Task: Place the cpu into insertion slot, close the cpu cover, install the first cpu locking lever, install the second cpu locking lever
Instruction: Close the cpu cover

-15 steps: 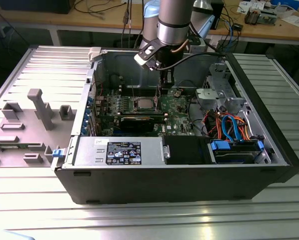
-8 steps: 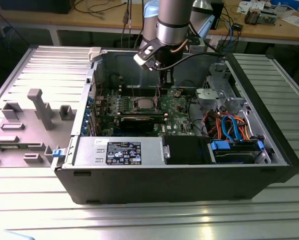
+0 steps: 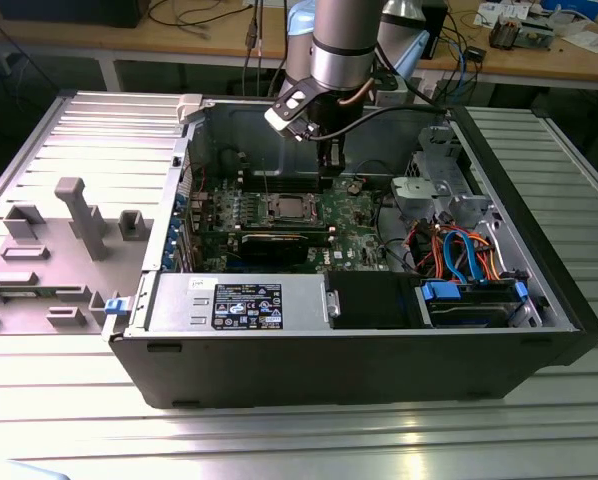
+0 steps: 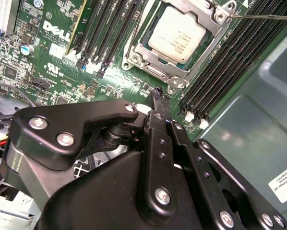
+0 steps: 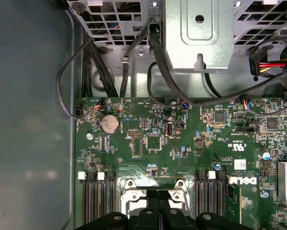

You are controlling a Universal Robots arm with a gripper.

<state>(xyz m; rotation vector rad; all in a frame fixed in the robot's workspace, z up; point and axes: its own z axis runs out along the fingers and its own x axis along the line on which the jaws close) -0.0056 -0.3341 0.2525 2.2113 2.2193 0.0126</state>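
Cpu (image 4: 177,33) seated in insertion slot (image 4: 155,73), mid motherboard (image 4: 117,79); cpu cover (image 4: 202,51) down over it. Gripper (image 4: 158,96) empty, claw pressed together, hovers beside socket. Locking lever (image 4: 263,17) looks unlatched: press steadily with closed tip, hook under tab.

Ribbed silver metal table (image 3: 299,440) across the lower frame, streaked with pale glare. Along the top edge, a wooden workbench (image 3: 99,45) on white legs, strewn with cables (image 3: 194,15). Grey plastic fixtures (image 3: 79,215) at mid-left.

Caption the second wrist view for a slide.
End effector poised beside the cpu, seated under the cpu cover.
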